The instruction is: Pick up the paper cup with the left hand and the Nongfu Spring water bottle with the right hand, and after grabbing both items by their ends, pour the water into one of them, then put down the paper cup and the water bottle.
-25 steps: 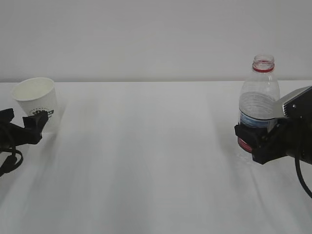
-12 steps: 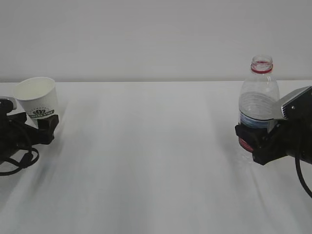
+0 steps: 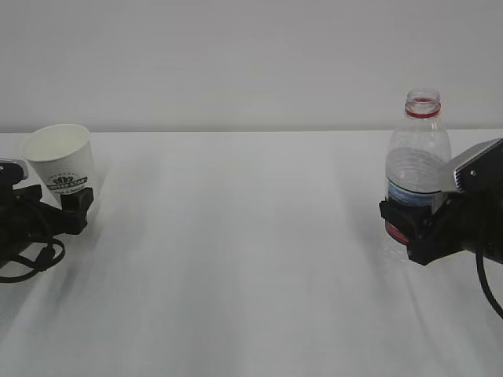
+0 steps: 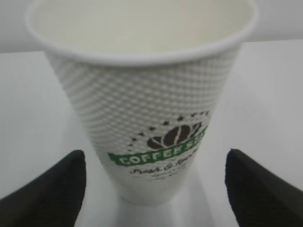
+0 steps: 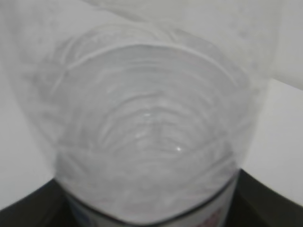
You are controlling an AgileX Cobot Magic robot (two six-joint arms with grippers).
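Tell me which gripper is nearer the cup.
Left. The left gripper sits at the cup, jaws on either side of its base; the right gripper is far across the table at the bottle.

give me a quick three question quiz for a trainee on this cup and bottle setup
1. True or false: the paper cup lies on its side.
2. The left gripper's fingers are: A) clamped on the cup, B) either side of it with gaps, C) far from it.
3. What does the right gripper surround?

Key: 1 false, it stands upright. 2 B. 3 The water bottle, at its label; whether it presses on it is unclear.
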